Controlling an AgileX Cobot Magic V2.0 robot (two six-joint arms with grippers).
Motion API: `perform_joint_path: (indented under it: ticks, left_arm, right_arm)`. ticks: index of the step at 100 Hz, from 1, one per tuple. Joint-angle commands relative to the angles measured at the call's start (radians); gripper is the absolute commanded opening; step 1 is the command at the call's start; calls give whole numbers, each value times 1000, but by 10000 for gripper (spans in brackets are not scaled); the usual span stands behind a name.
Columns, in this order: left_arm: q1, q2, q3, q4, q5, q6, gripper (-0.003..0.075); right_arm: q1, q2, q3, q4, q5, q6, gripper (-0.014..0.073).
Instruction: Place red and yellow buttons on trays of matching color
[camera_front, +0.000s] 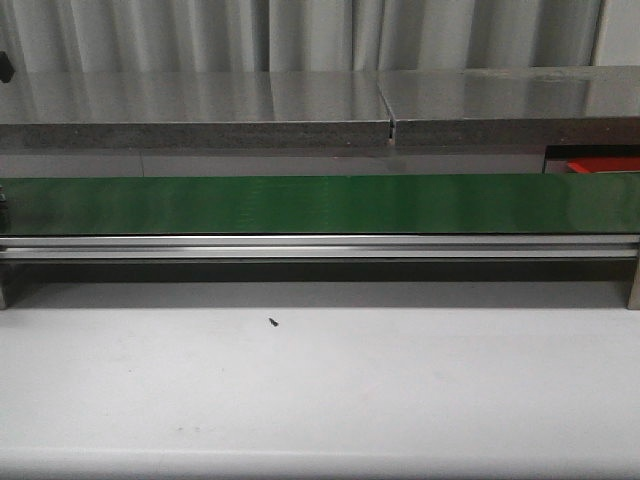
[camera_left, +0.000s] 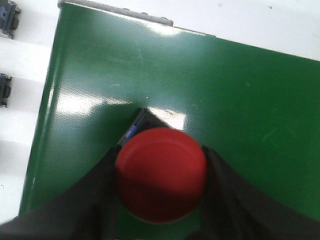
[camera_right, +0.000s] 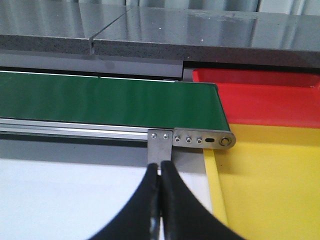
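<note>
1. Red button (camera_left: 161, 172): in the left wrist view it shows as a round, smooth, domed cap of plain red, slightly blurred because it sits so close to the camera. A small dark body with a blue mark (camera_left: 135, 127) juts out from under the cap's edge.
2. It sits just above the green conveyor belt (camera_left: 240, 100); whether it touches the belt cannot be told.
3. Left gripper (camera_left: 161, 200): its two black fingers (camera_left: 95, 200) are spread to about the cap's width, one flanking each side of the button. They appear to press against its sides, so the button looks clamped between them.
4. Right gripper (camera_right: 160, 200): its black fingers (camera_right: 140, 205) are drawn together, with only a hairline seam between them, and nothing is held.
5. The right gripper hangs over the white tabletop (camera_right: 65, 195), near the belt's end bracket (camera_right: 160, 145).
6. Beside that end of the belt lie the yellow tray (camera_right: 270, 185) and, farther back, the red tray (camera_right: 270, 102), edge to edge.
7. In the front view the belt (camera_front: 320, 203) runs across the frame with a dark bit of something showing at its left edge, neither gripper shows, and a corner of the red tray (camera_front: 605, 164) peeks out at the right.
8. A small dark speck (camera_front: 272, 322) lies on the white table in front of the belt.
</note>
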Motion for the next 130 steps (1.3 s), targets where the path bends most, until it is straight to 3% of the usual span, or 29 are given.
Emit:
perform_joint_path:
  ticks: [1,20,29,72,88,108,130]
  left_arm:
    - [-5,-47,-32,-10,-26,0,130]
    - [-5,-47,-32,-48,-24,25,529]
    - [-5,-47,-32,-64,-24,25,611]
    - [-5,-113,-167,-141,-12,62,610]
    - [-5,-174,-164,-55,-19,39,610]
    - [13,-262,-81,90,-22,-38,610]
    - [109,-366,106,102,-83,-39,610]
  right_arm:
    - [0,6,-1,-8,-81,-1,-67]
    - [0,6,-1,-8,-81,-1,-67]
    - [0,6,-1,-8,-81,-1,-67]
    - [0,6,-1,-8,-81,-1,-67]
    - [0,6,-1,-8,-81,-1,-67]
    - [0,6,-1,-8,-81,-1,-67]
    - [0,6,-1,-8,-81,-1,-67]
